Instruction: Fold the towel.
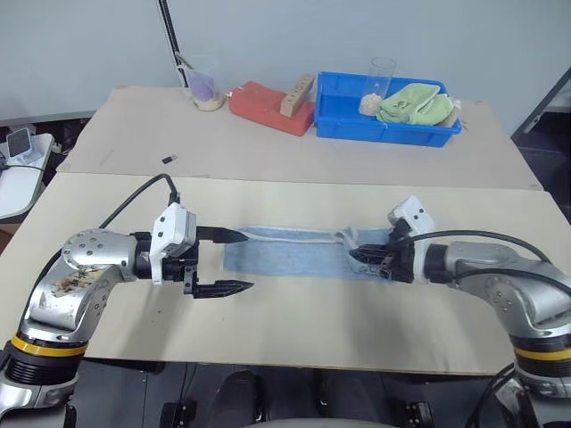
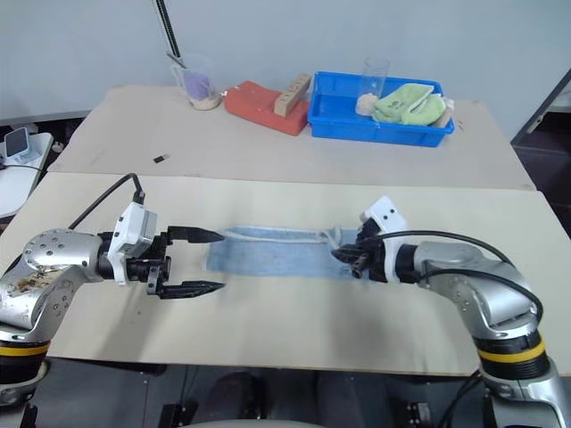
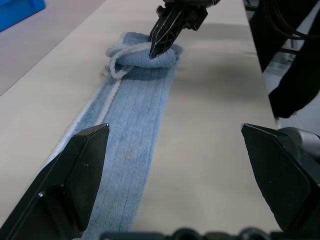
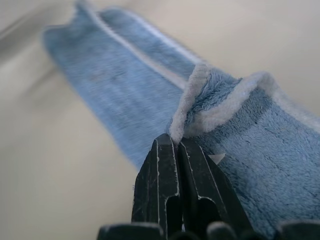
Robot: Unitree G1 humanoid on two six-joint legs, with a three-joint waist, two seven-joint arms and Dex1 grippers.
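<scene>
Left gripper fingers wide apart, at towel's left end; right gripper fingers pinching bunched right end; towel strip mid-table.

A pale beige table carries the towel, a long light blue strip lying flat across its middle, its three o'clock end bunched up. A second table butts against it at twelve o'clock. On that one lie a blue tray at one o'clock, a red block just beside it, a clear cup at eleven, and a small dark object at ten.
</scene>
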